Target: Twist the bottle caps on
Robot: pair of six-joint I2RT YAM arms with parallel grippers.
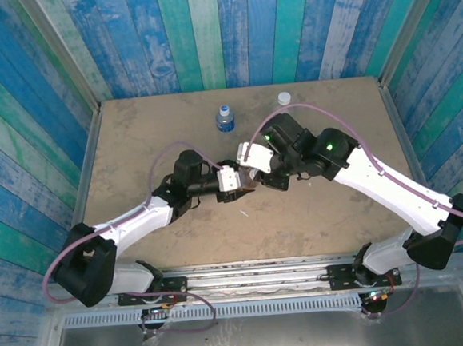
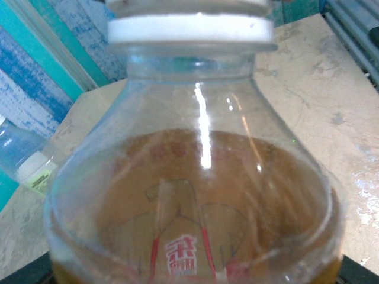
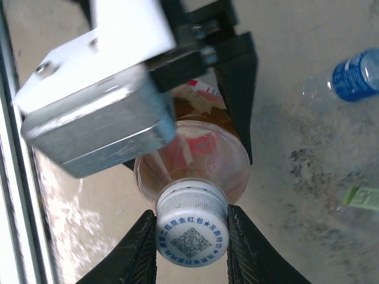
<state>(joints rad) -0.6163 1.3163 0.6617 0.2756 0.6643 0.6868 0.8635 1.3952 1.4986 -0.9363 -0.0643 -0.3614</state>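
The bottle with orange liquid [image 3: 198,151] and a red label is held above the table by my left gripper [image 1: 230,179], which is shut on its body; one black left finger [image 3: 238,89] lies along its side. A white bottle cap [image 3: 192,234] with blue print sits on its neck. My right gripper [image 3: 192,238] is shut on that cap, one pad on each side. From the left wrist, the same bottle [image 2: 189,195] is very close, with the white cap [image 2: 190,28] on top. The two grippers meet at the table's middle, the right gripper [image 1: 253,170] just right of the left.
A blue-label bottle [image 1: 225,119] with a white cap stands at the back centre. A clear bottle [image 1: 284,101] with a white cap stands to its right. The yellow-green label [image 3: 362,198] of that bottle shows at the right edge. Wooden walls enclose the table [image 1: 133,149].
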